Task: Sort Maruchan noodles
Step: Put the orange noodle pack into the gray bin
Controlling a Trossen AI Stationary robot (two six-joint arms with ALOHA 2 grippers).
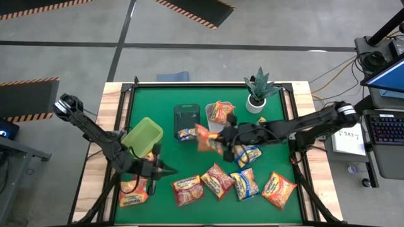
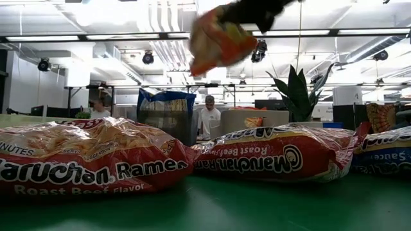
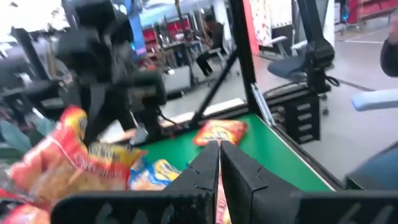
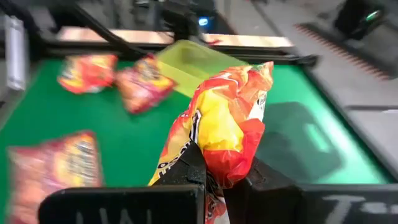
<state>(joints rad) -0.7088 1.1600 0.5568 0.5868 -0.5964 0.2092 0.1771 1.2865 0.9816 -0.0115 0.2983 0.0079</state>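
Above the green table (image 1: 189, 142), the right gripper (image 1: 213, 142) holds an orange Maruchan packet (image 1: 204, 137) just beside the dark bin (image 1: 187, 120). The grey bin (image 1: 216, 115) already holds 1 orange packet. The left gripper (image 1: 165, 169) hovers near the lime-green bin (image 1: 142, 135), fingers together and holding nothing.

At table height, 2 Roast Beef packets (image 2: 90, 160) lie in front; the held packet hangs high.

From the right wrist, the fingers pinch the packet's lower edge. Carrying it squarely over the matching bin before letting go should suit best.
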